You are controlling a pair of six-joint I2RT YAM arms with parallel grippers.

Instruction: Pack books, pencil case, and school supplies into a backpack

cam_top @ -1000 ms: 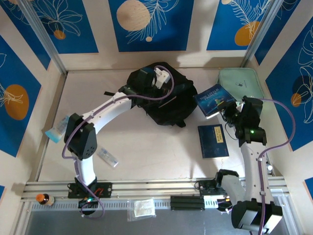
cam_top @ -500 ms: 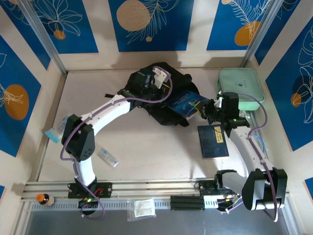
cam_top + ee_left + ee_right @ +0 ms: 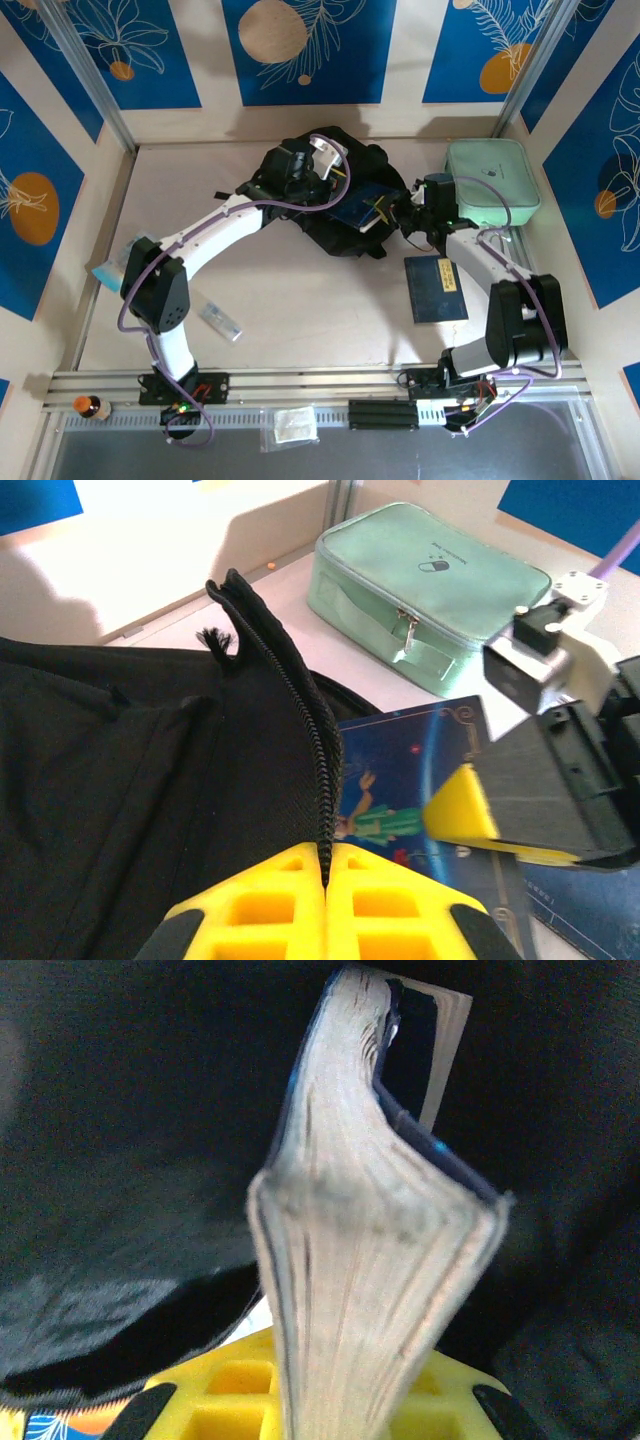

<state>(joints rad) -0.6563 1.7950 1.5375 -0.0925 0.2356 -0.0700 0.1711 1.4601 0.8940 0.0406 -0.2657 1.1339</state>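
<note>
The pale tabletop is boxed in on three sides by walls hung with blue leaf-print panels. An aluminium rail runs along the near edge, where both arms are bolted. The black backpack lies at the back, about the middle, with its mouth turned to the right. The left arm sweeps up across the left half of the tabletop. The left claw is pressed together on the backpack's zipper edge, holding that lip up. From the right, the right claw pinches the Little Prince book by its near end. The book's far end is at the backpack's opening, and in the right wrist view dark fabric lies on either side of its page edges. A mint-green zip case sits in the back right corner, just behind the right wrist. A second dark-blue book with a yellow label strip lies flat on the tabletop just left of the right arm. A light-blue packet rests near the left wall, just beside the left arm's elbow. The small clear box lies near the front, to the right of the left arm's lower link. Open tabletop stretches between the two arms in front of the backpack, and along the back left. A small orange-capped bottle stands at the rail's left end.
</note>
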